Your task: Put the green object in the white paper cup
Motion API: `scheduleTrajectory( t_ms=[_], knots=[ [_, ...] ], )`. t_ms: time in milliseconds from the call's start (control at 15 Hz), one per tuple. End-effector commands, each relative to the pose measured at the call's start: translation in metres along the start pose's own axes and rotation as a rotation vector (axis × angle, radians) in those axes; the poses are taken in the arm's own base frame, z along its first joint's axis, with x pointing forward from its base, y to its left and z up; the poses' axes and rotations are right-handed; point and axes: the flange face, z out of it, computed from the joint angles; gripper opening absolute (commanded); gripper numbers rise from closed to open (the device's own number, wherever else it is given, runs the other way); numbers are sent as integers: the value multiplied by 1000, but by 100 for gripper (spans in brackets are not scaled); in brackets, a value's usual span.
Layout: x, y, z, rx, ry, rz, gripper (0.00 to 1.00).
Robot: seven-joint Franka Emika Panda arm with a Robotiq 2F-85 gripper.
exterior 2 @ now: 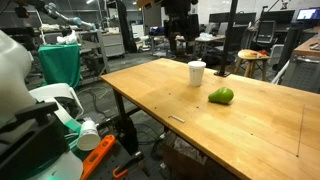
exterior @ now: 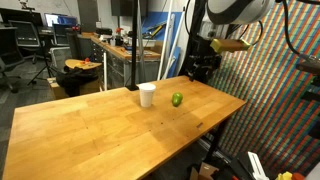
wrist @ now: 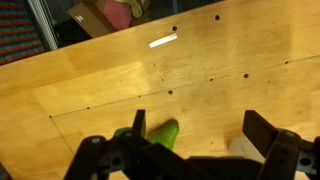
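Wrist view: end effector [wrist: 196, 122] hangs released over the counter [wrist: 200, 70], green object [wrist: 165, 133] well below its jaws; white paper cup [exterior: 147, 95] stands near.

Green object [exterior: 177, 99] beside white paper cup [exterior: 147, 95]

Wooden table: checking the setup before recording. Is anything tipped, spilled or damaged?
Nothing stands out. The small plain white paper cup stands upright on the light wooden table; the rounded bright green object lies beside it, not touching. No spill or damage shows.
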Motion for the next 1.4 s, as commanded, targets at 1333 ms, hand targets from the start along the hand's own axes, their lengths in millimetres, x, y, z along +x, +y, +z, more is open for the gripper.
scheduleTrajectory(
  t_ms=[1333],
  knots=[
    [95, -25, 31, 31, -63, 603, 100]
  ],
)
